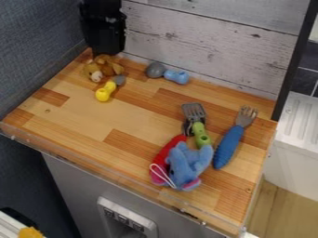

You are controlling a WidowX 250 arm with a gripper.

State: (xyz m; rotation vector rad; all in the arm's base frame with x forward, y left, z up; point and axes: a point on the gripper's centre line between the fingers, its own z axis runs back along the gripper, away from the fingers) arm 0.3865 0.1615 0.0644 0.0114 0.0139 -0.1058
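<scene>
The gripper [108, 50] is near a brown plush [110, 65], jaws' opening and hold unclear; a blue plush [181, 162] partly hides something red [163, 154].

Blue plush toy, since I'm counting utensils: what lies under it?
A red object sticks out beside the blue plush toy, seemingly partly beneath it. The covered part, and anything else there, can't be seen.

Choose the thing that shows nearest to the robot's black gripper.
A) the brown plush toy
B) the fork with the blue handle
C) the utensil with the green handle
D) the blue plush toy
A: the brown plush toy shows just below the gripper, while the others lie farther off, toward the right side of the picture.
</scene>
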